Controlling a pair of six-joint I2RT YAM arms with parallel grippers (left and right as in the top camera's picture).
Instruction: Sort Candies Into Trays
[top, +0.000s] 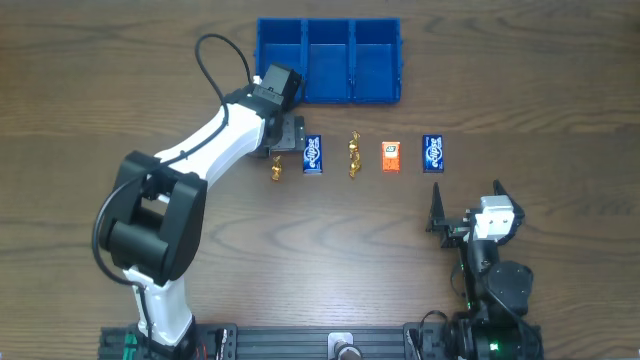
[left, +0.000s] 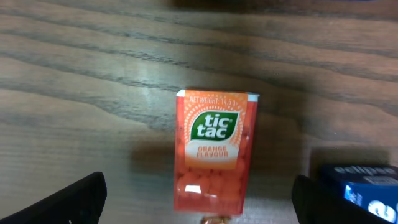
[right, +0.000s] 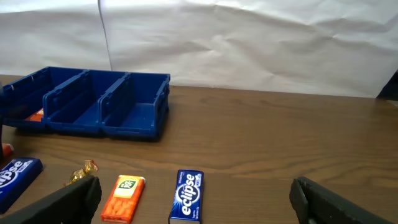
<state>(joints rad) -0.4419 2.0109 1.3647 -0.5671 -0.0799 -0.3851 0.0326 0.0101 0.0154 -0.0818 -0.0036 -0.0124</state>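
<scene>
The orange mint box (left: 216, 149) lies on the table (top: 560, 250) just in front of the blue three-bin tray (top: 330, 98), between the wide-open, empty fingers of the left gripper (top: 286, 138). Blue mint packs (top: 313, 153), gold-wrapped candies (top: 354, 155) and a second orange box (top: 391, 156) line the tray's front too. Only one orange box shows in the bins, so sorting seems barely begun. The right gripper (top: 466, 203), farther from the tray, gapes empty.

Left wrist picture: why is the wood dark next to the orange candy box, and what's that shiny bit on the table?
Left wrist view: the dark patch is a soft shadow around the orange plastic candy box, and the pale streak on the brown wooden table is light bouncing off it. Right wrist view: the blue plastic three-part tray has a thin shadow along its base.
</scene>
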